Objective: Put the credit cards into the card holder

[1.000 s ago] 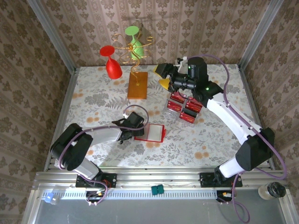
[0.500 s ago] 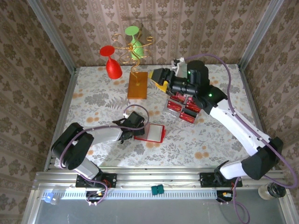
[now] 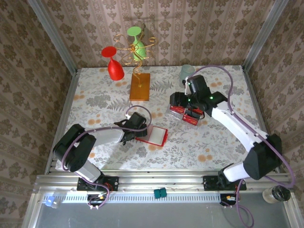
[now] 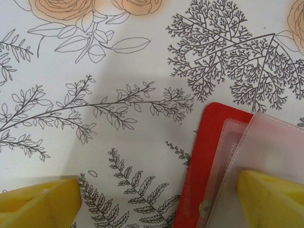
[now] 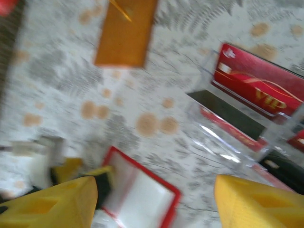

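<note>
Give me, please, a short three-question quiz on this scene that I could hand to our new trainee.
1. True or false: the card holder lies open on the table.
2. Which gripper has one finger over the card holder's clear pocket? A: left gripper. B: right gripper.
3. In one word, what does the right gripper hold?

Key: 1 true; 2 A; 3 nothing, its jaws stand open and empty.
</note>
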You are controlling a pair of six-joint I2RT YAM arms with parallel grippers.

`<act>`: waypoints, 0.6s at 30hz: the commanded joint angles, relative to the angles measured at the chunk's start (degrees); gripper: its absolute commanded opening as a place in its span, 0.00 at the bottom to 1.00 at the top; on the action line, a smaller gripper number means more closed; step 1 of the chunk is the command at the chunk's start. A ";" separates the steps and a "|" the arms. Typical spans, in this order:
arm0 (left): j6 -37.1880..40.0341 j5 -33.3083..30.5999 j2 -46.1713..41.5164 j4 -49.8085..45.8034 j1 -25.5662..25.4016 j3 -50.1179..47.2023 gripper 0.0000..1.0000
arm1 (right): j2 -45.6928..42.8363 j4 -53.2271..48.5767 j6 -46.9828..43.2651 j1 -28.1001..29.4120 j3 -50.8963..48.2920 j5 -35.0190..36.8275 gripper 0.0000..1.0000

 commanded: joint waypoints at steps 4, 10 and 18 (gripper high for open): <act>0.81 6.90 2.18 10.76 0.79 -3.64 0.88 | 7.59 -8.03 -10.91 -0.11 1.28 7.61 0.59; 0.28 6.30 0.52 11.23 0.75 -5.01 0.89 | 11.98 -10.01 -15.70 2.41 5.73 15.72 0.55; 0.10 6.19 -0.10 11.82 0.74 -5.91 0.89 | 20.03 -13.82 -20.62 4.08 15.50 22.67 0.49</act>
